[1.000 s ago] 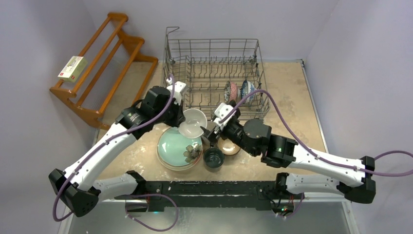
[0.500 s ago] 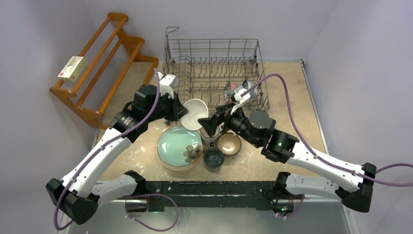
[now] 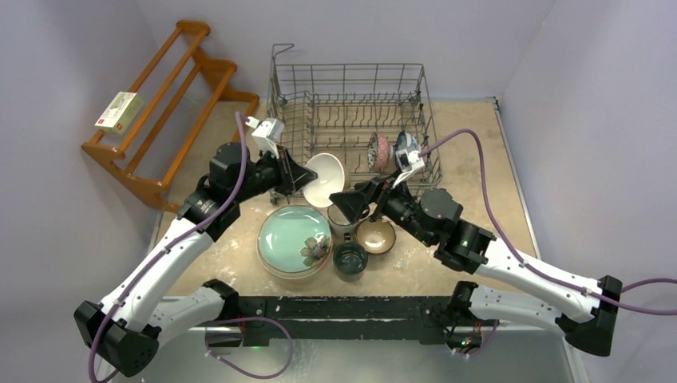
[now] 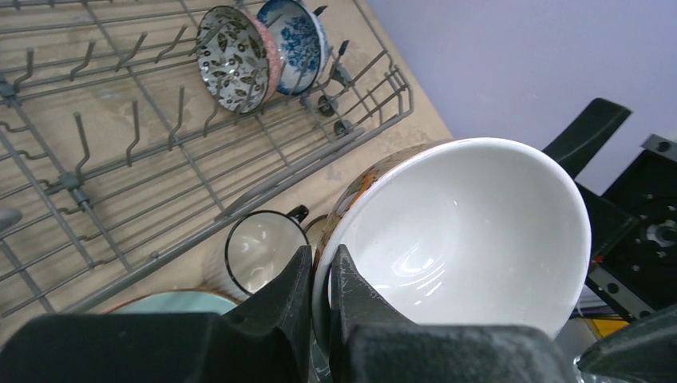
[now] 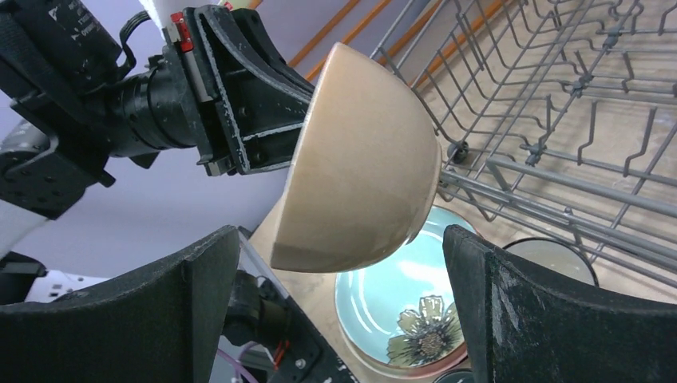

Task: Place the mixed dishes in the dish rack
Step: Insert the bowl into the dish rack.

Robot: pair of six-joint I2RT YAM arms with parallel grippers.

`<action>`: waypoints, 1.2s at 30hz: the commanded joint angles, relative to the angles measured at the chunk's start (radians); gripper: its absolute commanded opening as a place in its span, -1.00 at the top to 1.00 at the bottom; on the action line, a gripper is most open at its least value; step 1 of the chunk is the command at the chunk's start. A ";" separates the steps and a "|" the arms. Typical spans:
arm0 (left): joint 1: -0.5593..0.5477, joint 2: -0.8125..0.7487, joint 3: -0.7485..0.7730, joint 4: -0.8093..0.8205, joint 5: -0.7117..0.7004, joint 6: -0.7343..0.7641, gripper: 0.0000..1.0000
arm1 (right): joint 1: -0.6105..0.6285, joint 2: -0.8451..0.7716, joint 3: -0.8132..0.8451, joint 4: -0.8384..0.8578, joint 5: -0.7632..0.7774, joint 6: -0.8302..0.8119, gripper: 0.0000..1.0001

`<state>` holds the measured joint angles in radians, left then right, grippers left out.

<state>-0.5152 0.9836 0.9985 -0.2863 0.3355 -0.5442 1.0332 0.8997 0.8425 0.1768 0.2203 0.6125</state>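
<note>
Mug point(image 4: 263, 249): right side hidden behind the bowl point(image 4: 459, 231).
Green plate point(image 4: 172, 302): only a sliver shows above the left gripper point(image 4: 321, 267).
Lower plates point(image 3: 281, 274): only rims show beneath it.
Box point(image 3: 118, 111): print too small to read.
Right gripper point(image 5: 339, 231): both fingers cut off by the bottom edge.

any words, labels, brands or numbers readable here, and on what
Nothing here reads clearly.
Small box on the wooden shelf: printed label with a red patch, too small to read.
Mint green plate and two bowls in the dish rack: patterns only, no words.
</note>
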 commanded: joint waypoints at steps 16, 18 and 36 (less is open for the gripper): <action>0.009 -0.089 -0.077 0.351 0.133 -0.143 1.00 | -0.013 -0.060 -0.089 0.277 -0.081 0.202 -0.93; 0.009 -0.092 -0.079 0.354 0.134 -0.141 1.00 | -0.013 -0.068 -0.101 0.312 -0.096 0.211 -0.89; 0.009 -0.108 -0.092 0.301 0.063 -0.093 1.00 | -0.013 -0.030 -0.092 0.396 -0.143 0.217 -0.78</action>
<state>-0.5110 0.8978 0.9012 -0.0441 0.4259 -0.6476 1.0195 0.8612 0.7277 0.4843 0.1089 0.8139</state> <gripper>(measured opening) 0.057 0.873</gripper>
